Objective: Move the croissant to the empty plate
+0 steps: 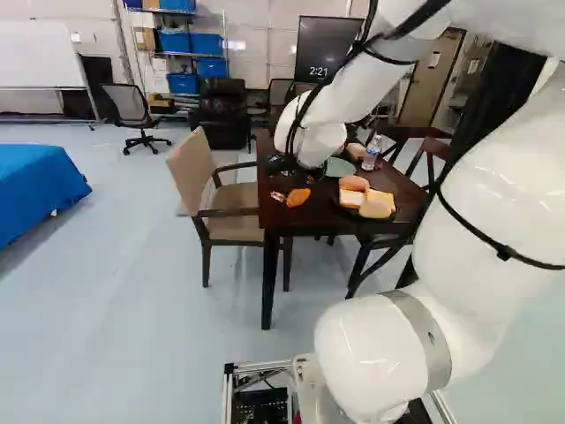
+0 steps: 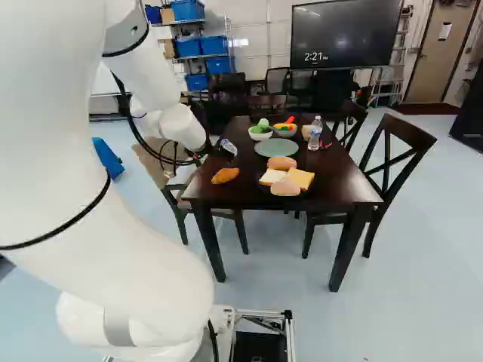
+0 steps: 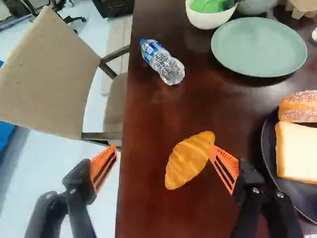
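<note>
The black gripper (image 1: 291, 184) has its orange fingers spread wide apart, with nothing clamped between them. Seen down the wrist, one finger hangs out past the edge of the dark table (image 3: 153, 208); the other overlaps the side of the croissant (image 3: 189, 159) in that view, and whether they touch I can't tell.

Take twelve as dead ahead, with the middle of the open gap as the clock's centre. The croissant lies on the tabletop toward three, close to that second finger and well apart from the first. Also toward three, farther out, is a black plate (image 3: 266, 166) with a white bread slice (image 3: 297, 151) and a sugared roll (image 3: 299, 105) on it. A clear bottle (image 3: 163, 62) lies on its side at twelve. The green plate (image 3: 259, 47) sits between one and two, just beside a white bowl (image 3: 210, 19) that is between twelve and one. A beige armchair (image 3: 49, 84) stands by the table around ten. Farther off, in the right base view, another bottle (image 2: 315, 134) stands upright near the green plate, at about two o'clock from it.
</note>
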